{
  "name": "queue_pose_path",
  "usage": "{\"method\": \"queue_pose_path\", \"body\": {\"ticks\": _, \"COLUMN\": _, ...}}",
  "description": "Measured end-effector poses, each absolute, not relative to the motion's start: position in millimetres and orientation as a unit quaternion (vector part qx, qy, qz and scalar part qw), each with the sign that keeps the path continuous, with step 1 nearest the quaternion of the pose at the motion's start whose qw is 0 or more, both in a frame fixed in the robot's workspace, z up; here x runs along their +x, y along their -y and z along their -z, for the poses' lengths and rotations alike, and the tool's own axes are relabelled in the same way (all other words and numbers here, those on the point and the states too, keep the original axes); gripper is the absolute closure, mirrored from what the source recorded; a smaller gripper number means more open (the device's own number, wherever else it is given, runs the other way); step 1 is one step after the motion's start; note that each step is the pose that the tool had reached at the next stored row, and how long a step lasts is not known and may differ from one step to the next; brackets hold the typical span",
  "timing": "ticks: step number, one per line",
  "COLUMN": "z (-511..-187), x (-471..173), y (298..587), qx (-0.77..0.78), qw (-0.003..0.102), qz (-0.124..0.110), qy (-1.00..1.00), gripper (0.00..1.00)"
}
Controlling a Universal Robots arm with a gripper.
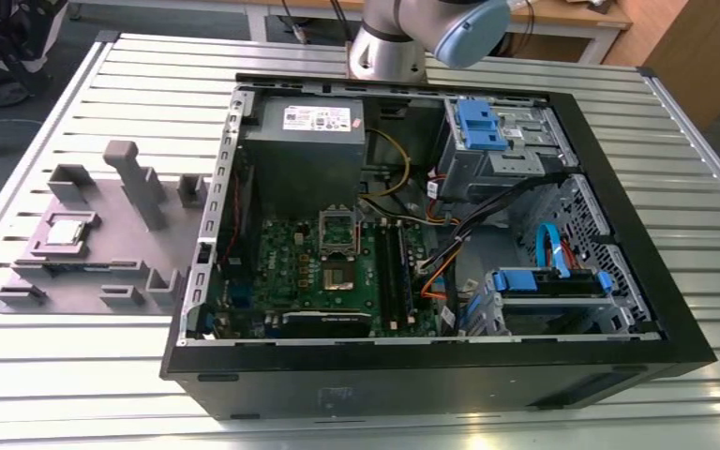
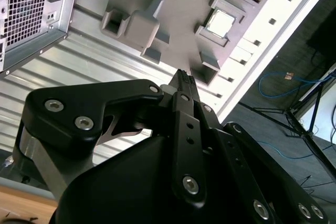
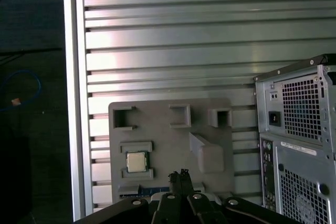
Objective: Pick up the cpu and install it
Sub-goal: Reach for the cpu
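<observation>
Currently the gripper (image 2: 183,75) hangs over the slotted table (image 3: 157,35), fingers pressed together, gripping nothing. Beyond it, well apart, the cpu (image 3: 136,161) sits in a recess of the grey fixture plate (image 3: 168,140), beside the open computer case (image 1: 435,375).

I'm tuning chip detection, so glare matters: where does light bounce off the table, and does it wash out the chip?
Exterior view: glare streaks the table toward the exterior view's left; the chip looks evenly lit. First wrist view: bright bands cross the slats beyond the fixture; chip distinct. Second wrist view: chip top shines pale.
</observation>
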State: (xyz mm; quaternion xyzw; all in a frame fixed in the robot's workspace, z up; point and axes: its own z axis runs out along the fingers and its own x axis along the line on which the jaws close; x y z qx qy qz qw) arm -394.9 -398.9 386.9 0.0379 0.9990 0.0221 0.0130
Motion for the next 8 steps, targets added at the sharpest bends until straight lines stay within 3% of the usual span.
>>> {"method": "queue_pose_path", "body": {"ticks": 8, "z": -381.4, "x": -394.9, "y": 398.9, "qx": 0.038, "qw": 0.013, "qz": -0.021, "qy": -0.999, "gripper": 0.89}}
